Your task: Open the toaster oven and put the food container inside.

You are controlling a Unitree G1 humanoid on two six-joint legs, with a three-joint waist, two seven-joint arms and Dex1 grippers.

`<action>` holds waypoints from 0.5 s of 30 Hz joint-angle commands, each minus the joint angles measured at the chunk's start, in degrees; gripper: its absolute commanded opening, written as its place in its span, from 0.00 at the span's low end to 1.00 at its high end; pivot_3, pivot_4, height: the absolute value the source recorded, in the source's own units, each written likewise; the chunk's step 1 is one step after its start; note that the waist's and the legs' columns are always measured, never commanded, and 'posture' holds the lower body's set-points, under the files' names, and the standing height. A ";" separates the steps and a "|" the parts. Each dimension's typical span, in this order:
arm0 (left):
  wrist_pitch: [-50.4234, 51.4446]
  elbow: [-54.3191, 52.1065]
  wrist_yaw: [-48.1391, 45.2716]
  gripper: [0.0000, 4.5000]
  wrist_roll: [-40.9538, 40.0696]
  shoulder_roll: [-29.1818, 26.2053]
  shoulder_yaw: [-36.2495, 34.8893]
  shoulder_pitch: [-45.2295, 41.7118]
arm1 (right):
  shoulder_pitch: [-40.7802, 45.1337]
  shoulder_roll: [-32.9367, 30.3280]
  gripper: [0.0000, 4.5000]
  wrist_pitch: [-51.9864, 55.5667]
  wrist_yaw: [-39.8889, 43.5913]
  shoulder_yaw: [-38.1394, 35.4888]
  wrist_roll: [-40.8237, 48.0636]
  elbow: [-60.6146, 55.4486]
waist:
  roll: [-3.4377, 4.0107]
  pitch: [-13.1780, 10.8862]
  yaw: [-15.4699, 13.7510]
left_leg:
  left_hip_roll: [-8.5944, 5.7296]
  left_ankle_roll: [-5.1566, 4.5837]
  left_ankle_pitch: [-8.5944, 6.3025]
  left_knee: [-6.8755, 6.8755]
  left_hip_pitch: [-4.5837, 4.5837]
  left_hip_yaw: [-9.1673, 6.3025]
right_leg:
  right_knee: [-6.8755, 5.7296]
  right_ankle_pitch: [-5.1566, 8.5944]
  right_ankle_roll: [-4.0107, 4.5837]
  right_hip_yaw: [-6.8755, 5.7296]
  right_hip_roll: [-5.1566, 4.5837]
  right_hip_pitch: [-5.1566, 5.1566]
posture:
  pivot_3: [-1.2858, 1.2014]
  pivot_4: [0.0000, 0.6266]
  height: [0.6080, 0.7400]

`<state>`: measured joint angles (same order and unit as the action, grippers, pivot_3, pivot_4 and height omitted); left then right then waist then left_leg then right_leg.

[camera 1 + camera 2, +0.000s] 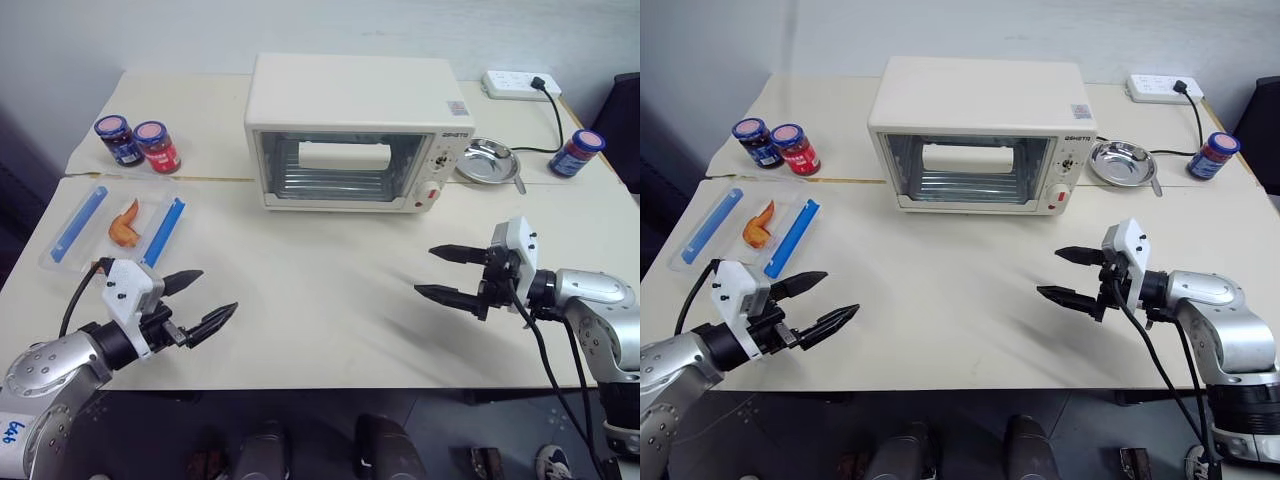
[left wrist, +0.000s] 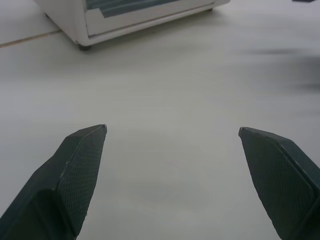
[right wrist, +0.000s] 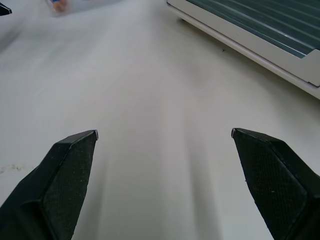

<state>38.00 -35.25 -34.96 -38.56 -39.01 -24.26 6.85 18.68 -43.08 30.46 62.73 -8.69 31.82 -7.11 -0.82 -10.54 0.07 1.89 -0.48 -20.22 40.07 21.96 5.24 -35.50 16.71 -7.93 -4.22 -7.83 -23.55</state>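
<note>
Both grippers, left (image 1: 209, 297) and right (image 1: 434, 272), hover wide-jawed and empty over the near table (image 1: 320, 300). Farther left lies the food container (image 1: 118, 226): clear, shallow, blue-clipped, orange food inside. Beyond stands the cream toaster oven (image 1: 355, 130), glass door closed.

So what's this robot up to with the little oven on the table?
Nothing is being handled yet. The toaster oven sits at the back of the table with its glass door shut. The food container, holding an orange piece of food, lies at the robot's left, untouched. The left gripper and the right gripper both hover open and empty over the table in front of the oven.
</note>
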 commanded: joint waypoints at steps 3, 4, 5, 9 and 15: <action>5.20 -2.24 -0.73 1.00 -10.92 -2.06 -0.53 -6.37 | 7.50 3.58 0.99 4.06 -2.59 0.89 3.92 -0.50 | 0.00 0.00 0.20 | 0.02 0.02 0.01 0.00 -0.02 -0.06 | -0.05 0.00 0.00 0.03 0.01 -0.02 | 0.52 0.24 1.00; 5.89 -2.13 -0.92 1.00 -12.09 -2.81 -0.56 -7.65 | 8.87 4.31 0.99 4.58 -2.96 1.21 4.10 0.27 | 0.00 0.00 0.19 | 0.04 0.04 0.02 0.01 -0.02 -0.06 | -0.05 0.00 0.00 0.03 0.04 -0.03 | 0.52 0.24 1.00; 6.57 -1.90 -1.14 1.00 -13.22 -3.73 -0.51 -9.23 | 10.38 5.04 0.99 4.85 -3.23 1.56 4.11 1.28 | 0.00 0.00 0.17 | 0.04 0.05 0.02 0.00 -0.02 -0.06 | -0.05 0.00 0.00 0.03 0.05 -0.04 | 0.52 0.24 1.00; 8.26 1.57 -3.77 1.00 -16.66 -8.89 0.12 -18.51 | 18.51 9.69 0.99 2.47 -5.03 4.30 0.79 9.46 | -0.01 0.00 0.20 | -0.01 0.04 0.02 0.01 0.00 0.01 | -0.06 0.01 0.01 0.03 0.06 -0.03 | 0.52 0.24 1.00; 8.72 7.27 -6.69 1.00 -16.70 -13.34 2.26 -28.91 | 27.11 13.66 0.99 -4.46 -4.68 7.77 -5.57 22.13 | 0.01 -0.01 0.22 | -0.03 0.10 0.06 -0.05 0.07 0.18 | -0.05 0.02 0.03 -0.06 0.14 -0.07 | 0.52 0.24 1.00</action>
<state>47.02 -28.48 -40.55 -54.91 -51.07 -22.25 -20.63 44.07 -29.88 28.34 57.80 -0.32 26.89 13.63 -0.81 -10.55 0.28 1.86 -0.37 -20.17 40.01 22.05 5.42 -35.55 16.73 -7.89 -4.30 -7.68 -23.64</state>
